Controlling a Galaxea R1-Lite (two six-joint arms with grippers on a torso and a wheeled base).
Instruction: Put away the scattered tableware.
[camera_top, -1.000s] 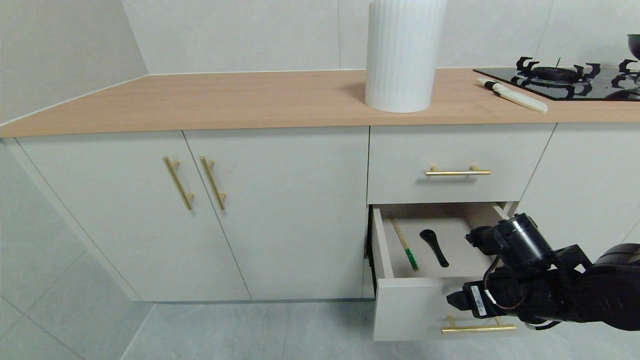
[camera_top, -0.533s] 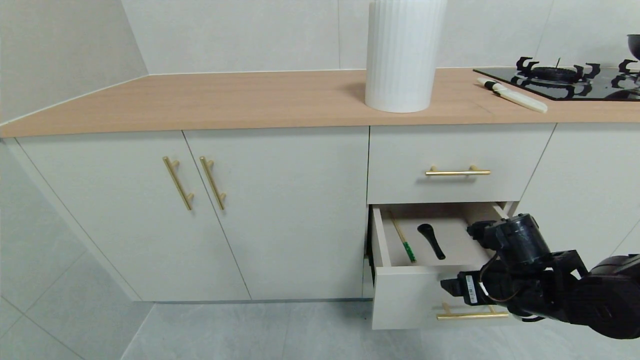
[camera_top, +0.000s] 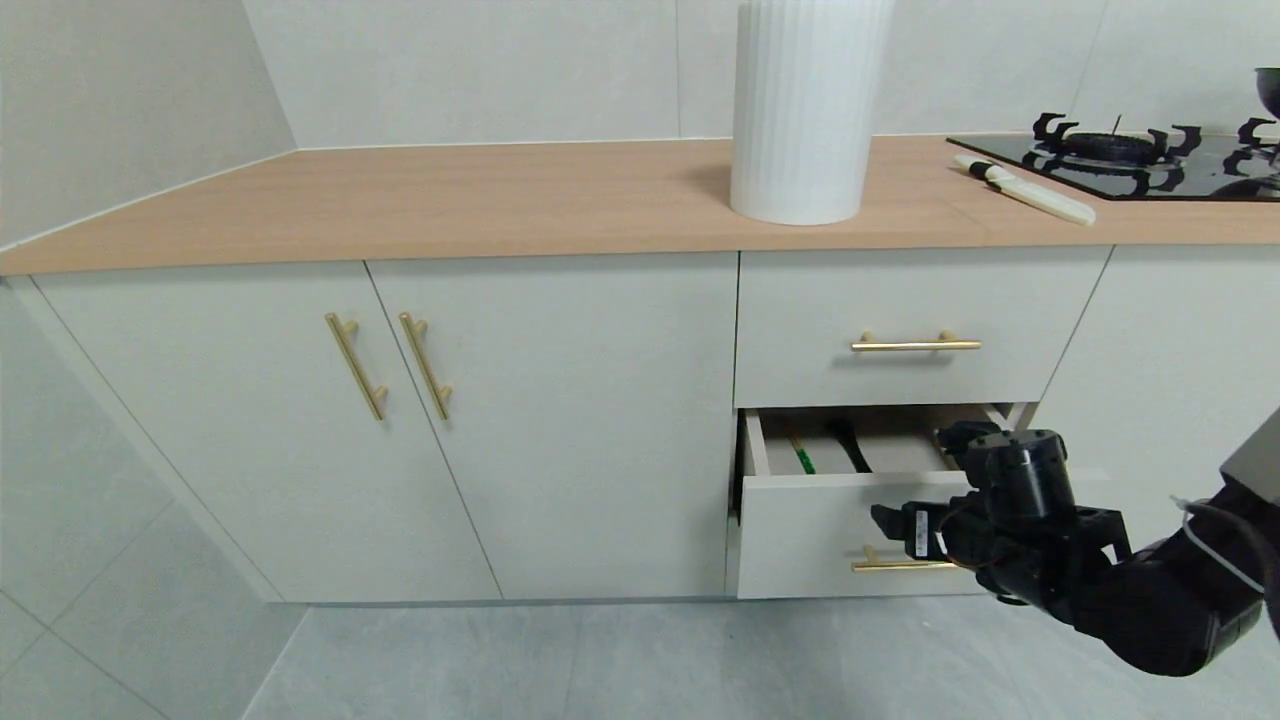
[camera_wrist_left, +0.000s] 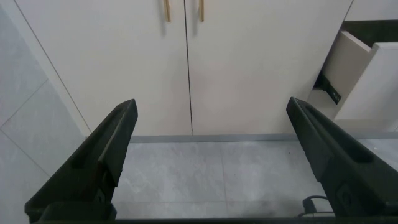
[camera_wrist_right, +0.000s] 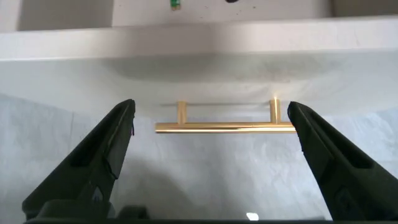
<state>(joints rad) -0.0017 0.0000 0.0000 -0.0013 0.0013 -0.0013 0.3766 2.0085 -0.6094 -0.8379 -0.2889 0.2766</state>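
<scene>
The lower drawer (camera_top: 800, 530) stands partly open. Inside it I see a strip of the green-tipped chopsticks (camera_top: 800, 458) and the black spoon (camera_top: 850, 455); the rest is hidden under the upper drawer. My right gripper (camera_top: 888, 527) is open, close against the drawer front just above its gold handle (camera_top: 900, 566). In the right wrist view the gold handle (camera_wrist_right: 224, 127) lies between the spread fingers (camera_wrist_right: 118, 143), with the chopsticks' green tip (camera_wrist_right: 175, 4) above. My left gripper (camera_wrist_left: 211, 155) is open and holds nothing, low over the floor before the cabinet doors (camera_wrist_left: 186, 62). A white knife (camera_top: 1025, 190) lies on the countertop.
A tall white ribbed cylinder (camera_top: 800, 110) stands on the wooden countertop (camera_top: 450, 200). A black gas hob (camera_top: 1130, 155) is at the back right. The upper drawer (camera_top: 915, 325) is shut, as are the two cabinet doors (camera_top: 400, 430) on the left. Grey floor tiles lie below.
The lower drawer has slid in from wide open to partly open, with my right gripper moving in against its front. The spoon and chopsticks are now mostly covered.
</scene>
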